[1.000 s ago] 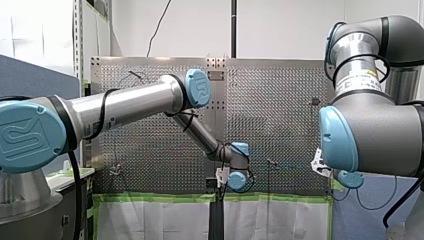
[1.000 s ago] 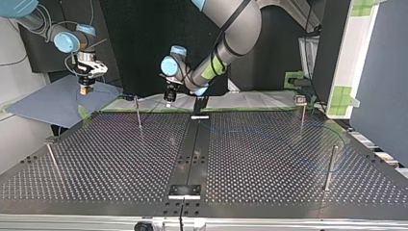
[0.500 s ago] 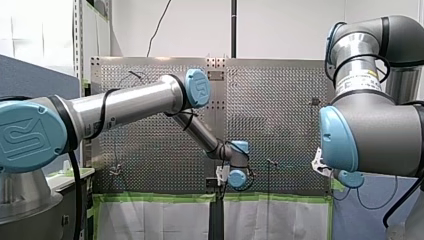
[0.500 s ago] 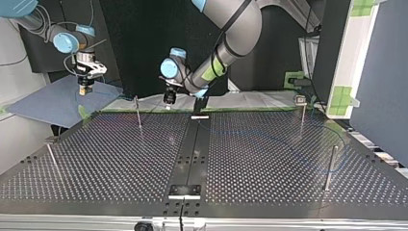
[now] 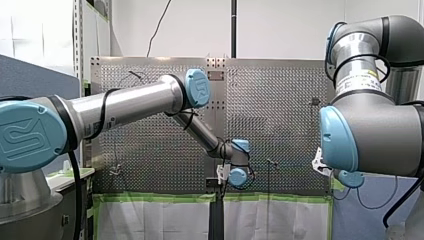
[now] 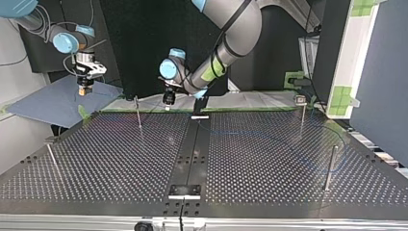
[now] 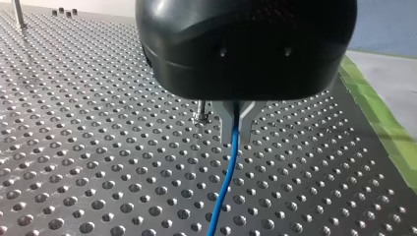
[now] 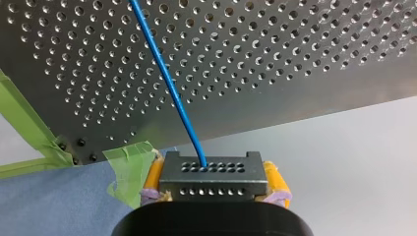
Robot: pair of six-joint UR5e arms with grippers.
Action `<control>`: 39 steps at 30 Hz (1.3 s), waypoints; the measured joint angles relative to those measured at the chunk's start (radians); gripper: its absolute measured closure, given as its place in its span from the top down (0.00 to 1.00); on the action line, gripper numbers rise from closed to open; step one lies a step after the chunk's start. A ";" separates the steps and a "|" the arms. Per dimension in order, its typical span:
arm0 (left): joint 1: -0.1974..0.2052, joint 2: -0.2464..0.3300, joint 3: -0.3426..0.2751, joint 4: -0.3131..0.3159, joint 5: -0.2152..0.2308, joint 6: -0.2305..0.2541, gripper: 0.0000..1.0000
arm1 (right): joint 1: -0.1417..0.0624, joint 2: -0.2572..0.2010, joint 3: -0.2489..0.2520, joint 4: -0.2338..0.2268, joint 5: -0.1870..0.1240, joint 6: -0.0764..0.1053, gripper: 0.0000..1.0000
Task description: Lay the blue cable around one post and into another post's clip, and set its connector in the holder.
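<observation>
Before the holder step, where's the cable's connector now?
The connector is clamped between my right claw's yellow pads, beyond the table's corner at the top view's left, over a blue mat.

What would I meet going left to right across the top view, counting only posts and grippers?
Thin leaning metal post → my right gripper → thin upright metal post → my left gripper → thin metal post with a boxy top → stout grey metal post.
</observation>
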 joint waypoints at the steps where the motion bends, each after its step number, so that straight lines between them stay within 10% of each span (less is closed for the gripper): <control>1: -0.001 0.000 -0.001 0.000 0.000 0.000 0.31 | 0.000 0.000 0.000 0.000 0.000 0.000 0.00; 9: -0.015 0.000 -0.010 -0.005 0.001 -0.008 0.98 | 0.004 0.001 0.000 -0.003 -0.002 0.000 0.00; 19: -0.027 0.027 -0.039 -0.012 0.053 -0.057 0.98 | 0.004 0.002 0.000 -0.004 -0.003 0.000 0.00; 39: -0.054 0.131 -0.222 -0.025 0.105 0.000 0.98 | 0.000 0.000 -0.017 -0.002 0.001 0.008 0.00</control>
